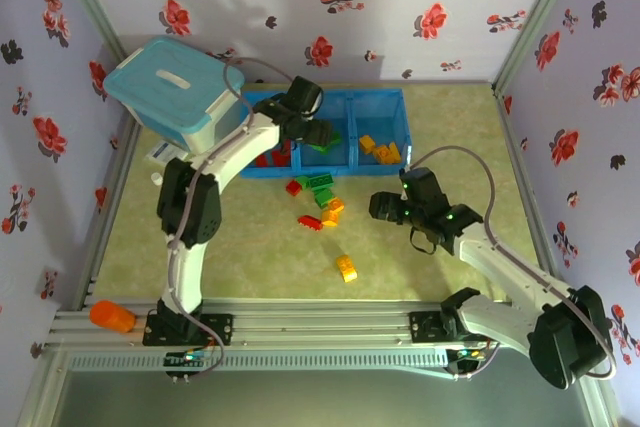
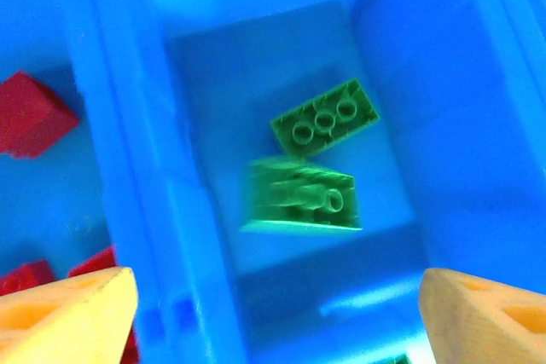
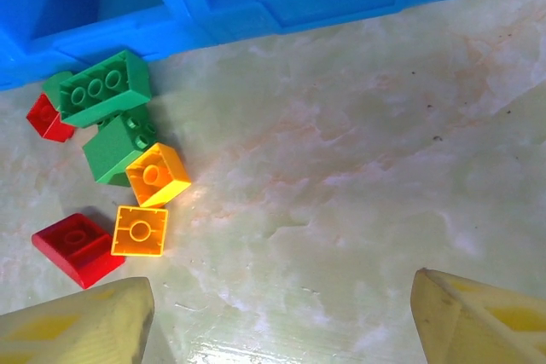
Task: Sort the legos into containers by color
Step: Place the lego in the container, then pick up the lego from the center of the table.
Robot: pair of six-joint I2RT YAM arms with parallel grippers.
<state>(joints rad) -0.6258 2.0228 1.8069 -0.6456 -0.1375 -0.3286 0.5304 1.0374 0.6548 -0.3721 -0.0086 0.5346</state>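
Note:
The blue tray [image 1: 395, 97] has three containers side by side: red legos [image 1: 272, 157] in the left one, green [image 1: 322, 145] in the middle, yellow-orange [image 1: 380, 149] in the right. My left gripper [image 1: 305, 127] hangs open over the middle one, holding nothing. Below it lie a sharp green brick [image 2: 325, 118] and a blurred green brick [image 2: 300, 198]. My right gripper [image 1: 400, 212] stands open and empty above bare table, right of a loose pile [image 1: 320, 197]. That pile holds green [image 3: 104, 87], orange [image 3: 157, 174] and red [image 3: 77, 247] bricks.
A white tub with a light-blue lid [image 1: 170, 87] stands at the back left, touching the tray's left end. A lone yellow brick [image 1: 346, 267] lies near the front middle. An orange object [image 1: 112, 317] sits on the front rail at the left.

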